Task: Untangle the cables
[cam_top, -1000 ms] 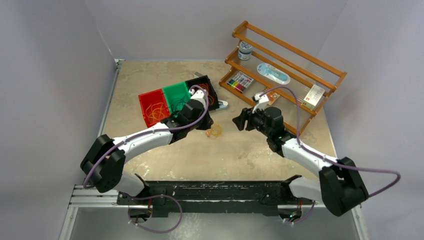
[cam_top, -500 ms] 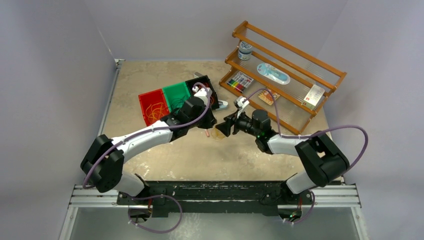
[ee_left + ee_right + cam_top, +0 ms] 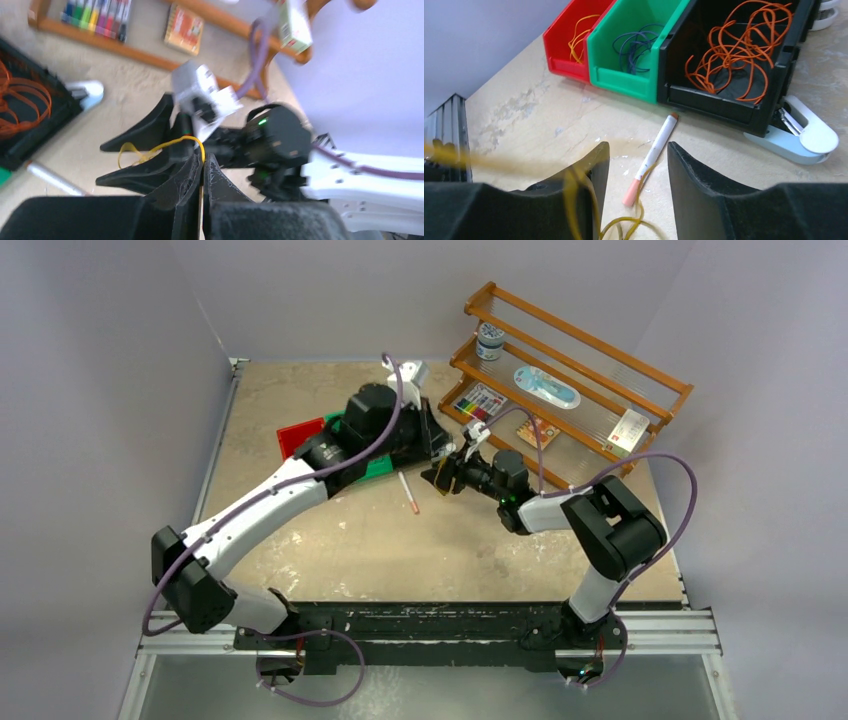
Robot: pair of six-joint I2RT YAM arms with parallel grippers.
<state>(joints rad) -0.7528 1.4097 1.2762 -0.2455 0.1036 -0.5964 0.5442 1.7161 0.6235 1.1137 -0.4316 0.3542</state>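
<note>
My left gripper (image 3: 204, 159) is shut on a thin yellow cable (image 3: 150, 149), which arcs away from its fingertips toward the right gripper's black fingers (image 3: 142, 137). In the right wrist view the same yellow cable (image 3: 636, 220) hangs in loops between the fingers and drapes over the left finger (image 3: 591, 172). The right gripper (image 3: 639, 165) stands open around it. From above, both grippers meet just in front of the bins, left (image 3: 432, 445) above right (image 3: 440, 478). Orange cables (image 3: 739, 45) lie in the black bin, a dark blue one (image 3: 636, 47) in the green, yellow ones (image 3: 579, 35) in the red.
A white pen with a pink cap (image 3: 651, 157) lies on the table under the right gripper. A white and blue tool (image 3: 804, 135) sits beside the black bin (image 3: 724, 102). The wooden rack (image 3: 570, 380) with markers and boxes stands at the back right.
The left arm has swung back over the bins, lifting the yellow cable off the table. The right arm has moved left up to it and its jaws have narrowed somewhat.
</note>
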